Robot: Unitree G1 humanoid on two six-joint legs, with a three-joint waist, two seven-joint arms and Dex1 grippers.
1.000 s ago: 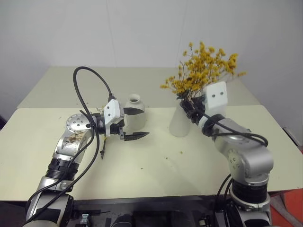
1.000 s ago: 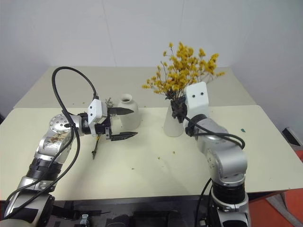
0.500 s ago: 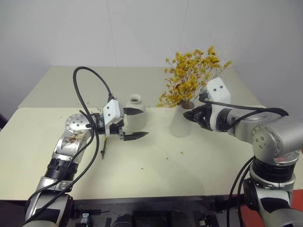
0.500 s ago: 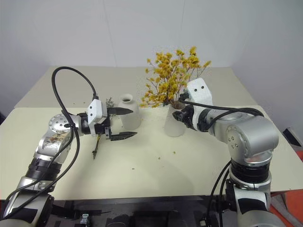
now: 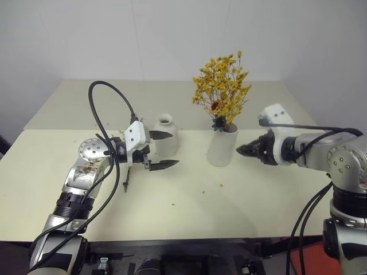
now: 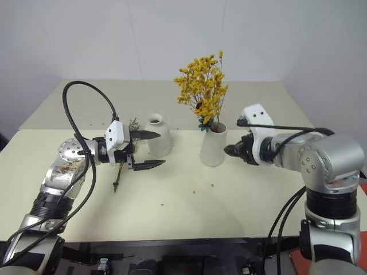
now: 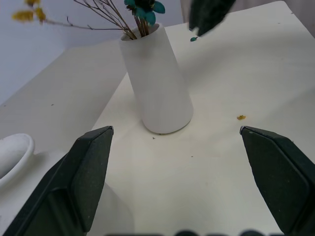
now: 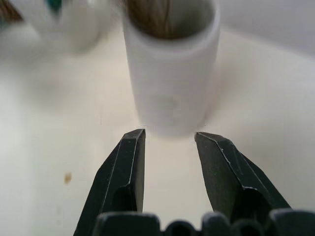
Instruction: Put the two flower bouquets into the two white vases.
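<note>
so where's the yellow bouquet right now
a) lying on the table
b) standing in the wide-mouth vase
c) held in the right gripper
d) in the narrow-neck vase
b, the yellow bouquet stands with its stems in the wide-mouth vase, and the right gripper sits beside the vase with empty jaws.

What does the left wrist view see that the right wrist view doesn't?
Left wrist view: the left gripper, wide open, the tip of the right gripper poking in beside the vase, and a few yellow flowers. Right wrist view: the right gripper's own two fingers, a little apart and holding nothing, and a peek down into the vase's mouth. Both: the wide vase with brown stems in it, standing on the table.
</note>
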